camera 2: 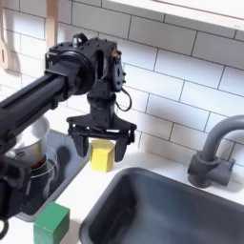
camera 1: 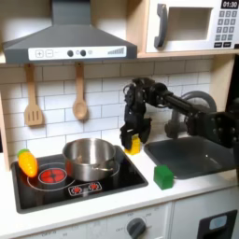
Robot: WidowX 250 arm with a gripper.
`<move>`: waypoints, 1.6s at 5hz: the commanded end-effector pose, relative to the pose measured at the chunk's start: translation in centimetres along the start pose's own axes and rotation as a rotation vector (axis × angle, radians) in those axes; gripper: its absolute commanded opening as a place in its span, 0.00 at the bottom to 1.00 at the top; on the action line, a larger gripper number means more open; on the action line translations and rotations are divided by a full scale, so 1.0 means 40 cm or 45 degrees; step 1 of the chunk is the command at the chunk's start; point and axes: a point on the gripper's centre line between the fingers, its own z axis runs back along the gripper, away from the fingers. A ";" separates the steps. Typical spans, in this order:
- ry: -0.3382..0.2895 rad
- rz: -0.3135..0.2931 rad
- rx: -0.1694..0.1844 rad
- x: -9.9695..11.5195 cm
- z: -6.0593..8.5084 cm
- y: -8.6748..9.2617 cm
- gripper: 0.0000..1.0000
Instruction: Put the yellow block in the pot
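Note:
The yellow block (camera 1: 134, 145) (camera 2: 102, 157) sits on the counter between the stove and the sink. My gripper (camera 1: 132, 139) (camera 2: 102, 146) points straight down over it, open. In the second exterior view its fingers (camera 2: 82, 143) stand on either side of the block with a small gap on each side. The shiny steel pot (camera 1: 91, 157) rests on the stove, to the left of the block in the first exterior view. In the second exterior view the pot (camera 2: 32, 145) shows at the left edge, partly hidden by my arm.
A green cube (camera 1: 164, 176) (camera 2: 52, 224) lies near the counter's front edge. An orange-yellow toy vegetable (camera 1: 28, 163) lies on the stove's left side. The grey sink (camera 1: 191, 155) (camera 2: 167, 205) with a faucet (camera 2: 213, 152) is right of the block. Wooden utensils (camera 1: 79, 93) hang on the tiled wall.

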 end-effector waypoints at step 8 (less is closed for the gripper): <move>0.050 0.049 0.019 0.006 -0.049 0.008 0.00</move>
